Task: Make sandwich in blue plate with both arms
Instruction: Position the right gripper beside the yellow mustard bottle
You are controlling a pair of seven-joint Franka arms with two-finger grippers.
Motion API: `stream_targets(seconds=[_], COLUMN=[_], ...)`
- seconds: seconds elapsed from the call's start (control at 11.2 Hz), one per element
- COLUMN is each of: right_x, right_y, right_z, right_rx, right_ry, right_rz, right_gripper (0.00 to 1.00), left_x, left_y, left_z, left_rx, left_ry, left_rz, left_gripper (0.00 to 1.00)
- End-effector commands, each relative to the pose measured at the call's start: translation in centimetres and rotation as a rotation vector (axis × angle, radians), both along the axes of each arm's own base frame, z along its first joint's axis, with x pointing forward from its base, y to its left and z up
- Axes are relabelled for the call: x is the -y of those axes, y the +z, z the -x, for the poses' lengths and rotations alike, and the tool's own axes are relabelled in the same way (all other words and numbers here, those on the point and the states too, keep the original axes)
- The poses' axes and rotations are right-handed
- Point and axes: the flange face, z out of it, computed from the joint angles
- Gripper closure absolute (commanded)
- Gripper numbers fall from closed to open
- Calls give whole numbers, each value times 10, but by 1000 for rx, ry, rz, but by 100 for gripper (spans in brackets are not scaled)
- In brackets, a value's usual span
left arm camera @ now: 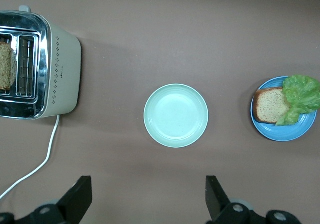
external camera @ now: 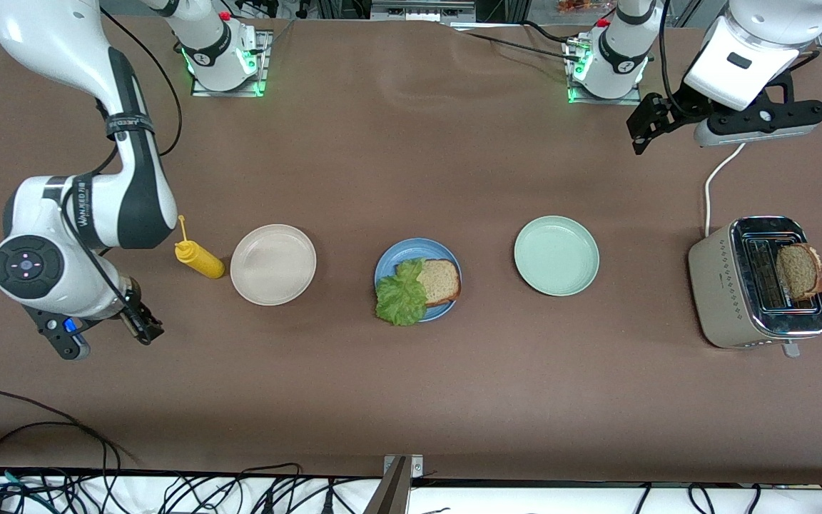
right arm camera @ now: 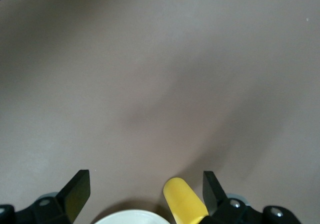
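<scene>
The round sky-blue plate (external camera: pixel 384 265) sits mid-bench on the brown bench (external camera: pixel 411 400) and serves as the landmark. On it lies one slice of brown wholemeal bread (external camera: pixel 440 280), with a ruffled green lettuce leaf (external camera: pixel 401 294) overlapping the slice's edge toward the right arm's end and spilling over the plate's rim nearer the front camera. Beside the blue plate toward the left arm's end stands a round pale green plate (external camera: pixel 556 255), and past that a beige two-slot toaster with a chrome top (external camera: pixel 718 275), a second slice of brown bread (external camera: pixel 800 270) standing up out of one slot. Toward the right arm's end from the blue plate sits a round beige plate (external camera: pixel 272 264), then a yellow squeeze bottle (external camera: pixel 199 258) lying on its side.

The left tool (external camera: pixel 645 128) hangs open and empty over bare bench near the left arm's base. The right tool (external camera: pixel 141 320) hangs open and empty over bare bench just beside the yellow bottle.
</scene>
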Motion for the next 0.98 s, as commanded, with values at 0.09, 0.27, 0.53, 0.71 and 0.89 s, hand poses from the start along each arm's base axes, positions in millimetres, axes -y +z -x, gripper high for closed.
stream_targets(seconds=[0.09,0.27,0.53,0.71,0.89], right_x=[69,101,130,134,132], right_y=[-9,-18,-56,-84,-99], right_z=[15,20,38,55,67], right_rx=[-83,-96,-126,-171,-208], right_ry=[104,161,107,92,65], right_rz=[-235,-303,-438,-524,-564], right_gripper=[0,0,0,0,0], left_x=[2,0,-5,-7,-6], left_y=[0,0,0,0,0], left_z=[-7,-8,-9,-9,-9], left_rx=[17,17,16,15,15], left_ry=[10,13,22,26,26], left_rz=[-9,-9,-3,-2,0], left_gripper=[0,0,0,0,0])
